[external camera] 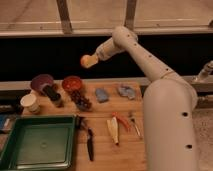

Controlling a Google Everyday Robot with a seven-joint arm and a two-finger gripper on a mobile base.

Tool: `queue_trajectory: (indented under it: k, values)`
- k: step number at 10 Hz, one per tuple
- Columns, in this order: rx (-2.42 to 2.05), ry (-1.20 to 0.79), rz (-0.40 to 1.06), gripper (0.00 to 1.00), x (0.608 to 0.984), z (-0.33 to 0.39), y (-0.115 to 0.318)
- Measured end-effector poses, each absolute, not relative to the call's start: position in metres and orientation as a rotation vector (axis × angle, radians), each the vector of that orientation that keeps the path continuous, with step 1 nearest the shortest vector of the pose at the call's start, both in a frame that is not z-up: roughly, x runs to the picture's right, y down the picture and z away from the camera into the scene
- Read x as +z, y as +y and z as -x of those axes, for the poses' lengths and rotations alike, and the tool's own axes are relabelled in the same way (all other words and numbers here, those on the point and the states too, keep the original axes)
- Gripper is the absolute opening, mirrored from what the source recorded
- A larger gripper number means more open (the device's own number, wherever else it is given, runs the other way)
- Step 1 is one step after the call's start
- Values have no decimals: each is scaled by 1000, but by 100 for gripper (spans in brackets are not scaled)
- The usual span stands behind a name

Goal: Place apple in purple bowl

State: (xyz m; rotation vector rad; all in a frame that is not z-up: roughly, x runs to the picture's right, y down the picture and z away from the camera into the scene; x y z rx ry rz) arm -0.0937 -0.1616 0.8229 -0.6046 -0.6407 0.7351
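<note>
The apple, small and orange-yellow, is held in the air by my gripper, which is shut on it at the end of the white arm. It hangs above and to the right of the orange-red bowl. The purple bowl sits at the back left of the wooden table, well below and to the left of the apple. A dark object leans by the purple bowl's front right rim.
A cluster of dark grapes lies in front of the orange bowl. A white cup stands at the left. A green tray fills the front left. Two blue-grey cloths, a black knife and cutlery lie on the board.
</note>
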Motion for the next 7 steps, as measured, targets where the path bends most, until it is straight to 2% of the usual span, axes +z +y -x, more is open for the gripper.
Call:
queue_trajectory:
  k: [7]
  values:
    - [714, -641, 606, 0, 822, 90, -162]
